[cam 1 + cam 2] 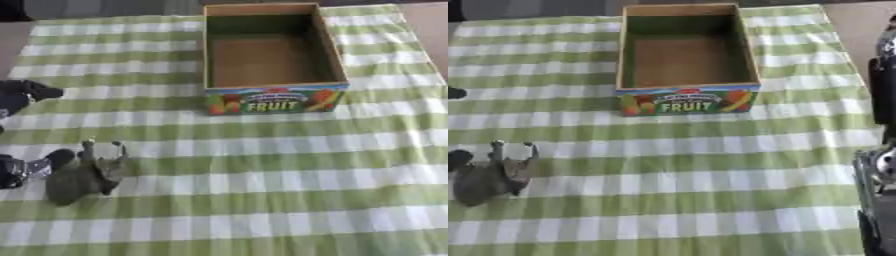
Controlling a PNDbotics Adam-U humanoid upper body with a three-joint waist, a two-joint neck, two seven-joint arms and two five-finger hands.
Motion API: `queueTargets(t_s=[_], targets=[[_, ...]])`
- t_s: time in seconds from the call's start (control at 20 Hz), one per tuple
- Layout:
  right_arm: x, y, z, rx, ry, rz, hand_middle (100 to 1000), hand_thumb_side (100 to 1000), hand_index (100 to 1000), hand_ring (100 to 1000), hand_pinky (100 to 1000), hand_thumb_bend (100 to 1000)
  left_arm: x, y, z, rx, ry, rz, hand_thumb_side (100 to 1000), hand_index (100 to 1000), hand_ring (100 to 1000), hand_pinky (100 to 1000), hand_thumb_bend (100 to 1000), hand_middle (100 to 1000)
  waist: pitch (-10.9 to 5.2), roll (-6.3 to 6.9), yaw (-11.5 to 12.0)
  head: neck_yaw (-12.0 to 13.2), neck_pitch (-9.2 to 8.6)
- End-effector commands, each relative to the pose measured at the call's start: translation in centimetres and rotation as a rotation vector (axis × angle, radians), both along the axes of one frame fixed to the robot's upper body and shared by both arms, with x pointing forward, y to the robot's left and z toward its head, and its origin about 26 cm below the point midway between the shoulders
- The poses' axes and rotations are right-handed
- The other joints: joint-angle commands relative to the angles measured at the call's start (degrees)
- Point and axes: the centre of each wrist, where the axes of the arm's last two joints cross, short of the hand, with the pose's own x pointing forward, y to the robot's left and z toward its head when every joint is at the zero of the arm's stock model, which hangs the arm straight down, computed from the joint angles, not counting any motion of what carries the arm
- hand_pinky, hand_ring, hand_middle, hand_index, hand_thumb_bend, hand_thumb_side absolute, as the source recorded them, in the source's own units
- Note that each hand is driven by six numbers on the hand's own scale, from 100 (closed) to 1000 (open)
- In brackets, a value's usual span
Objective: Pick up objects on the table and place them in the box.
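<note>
A grey-green toy animal [86, 176] lies on the checked cloth at the left, with two thin parts sticking up from it. My left hand [24, 167] comes in from the left edge. It is open, with one dark fingertip [59, 157] right beside the toy and another part of the hand [31, 92] higher up, apart from it. The open cardboard box [276, 100], labelled FRUIT on its front, stands at the top centre with nothing inside. Black and silver parts of my right arm [881, 165] show at the right edge of the right eye view.
The green and white checked cloth [262, 190] covers the table. Its far right corner leaves bare brown tabletop [433, 30]. A wide stretch of cloth lies between the toy and the box.
</note>
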Motion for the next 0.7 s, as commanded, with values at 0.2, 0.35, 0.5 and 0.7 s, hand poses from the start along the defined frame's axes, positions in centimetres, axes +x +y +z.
queueTargets(t_s=[0.2,0.35,0.5,0.7], targets=[[-0.3,-0.2,0.7,-0.022,-0.019,0.006,648,638,798,652,807,100,-0.4,0.0,0.5,0.089,0.066,0.022,830,1000,872,903,621,819,-1.48,-0.07,0.1,0.02,-0.38],[-0.3,-0.1,0.6,-0.022,-0.015,0.008,647,637,797,652,807,100,-0.4,-0.1,0.0,0.048,0.12,0.036,748,1000,896,921,543,843,-1.56,0.0,0.29,0.06,-0.29],[-0.3,-0.1,0.5,-0.021,-0.011,0.011,647,637,796,652,807,100,-0.4,-0.4,-0.6,0.016,0.185,0.039,721,994,891,905,515,850,-1.6,0.11,0.42,0.13,-0.31],[-0.3,-0.1,0.4,-0.021,-0.006,0.014,646,637,795,653,808,100,-0.3,-0.9,-0.9,-0.012,0.235,0.052,732,981,880,892,524,840,-1.65,0.16,0.44,0.23,-0.24]])
